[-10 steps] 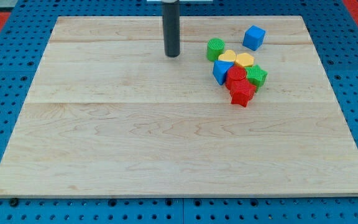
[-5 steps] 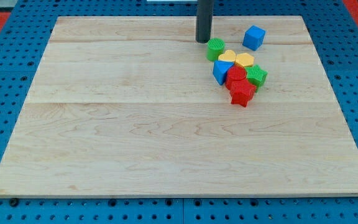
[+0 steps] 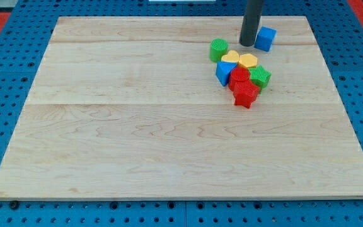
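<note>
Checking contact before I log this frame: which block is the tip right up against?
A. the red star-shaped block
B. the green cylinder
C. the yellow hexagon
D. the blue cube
D: my tip stands at the left side of the blue cube near the view's top, apparently touching it, while the green cylinder and the rest of the cluster lie apart from it.

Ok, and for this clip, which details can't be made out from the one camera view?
- Upper rod: cut off by the view's top edge.
- Whether my tip touches the blue cube at its right: the rod covers the cube's left side.
- Second red block: shape partly hidden by the red star-like block in front.
</note>
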You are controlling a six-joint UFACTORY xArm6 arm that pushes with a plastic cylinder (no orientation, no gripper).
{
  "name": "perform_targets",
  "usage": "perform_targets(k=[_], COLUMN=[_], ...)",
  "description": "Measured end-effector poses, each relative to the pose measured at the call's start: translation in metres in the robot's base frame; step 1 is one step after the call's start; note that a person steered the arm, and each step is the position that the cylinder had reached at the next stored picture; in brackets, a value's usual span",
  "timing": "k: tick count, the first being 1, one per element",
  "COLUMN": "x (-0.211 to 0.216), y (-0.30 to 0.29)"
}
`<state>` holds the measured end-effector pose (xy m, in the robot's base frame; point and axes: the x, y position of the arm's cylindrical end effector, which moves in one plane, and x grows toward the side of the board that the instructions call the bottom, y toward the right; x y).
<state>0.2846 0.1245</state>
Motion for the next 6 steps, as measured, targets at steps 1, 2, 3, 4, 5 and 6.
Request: perform_targets(k=[1,2,3,4,5,6], x=[0.011,0.014,0.014,0.014,0.014,0.014], y=[-0.040,-0.070,-0.079,-0.083,-0.083,-0.083])
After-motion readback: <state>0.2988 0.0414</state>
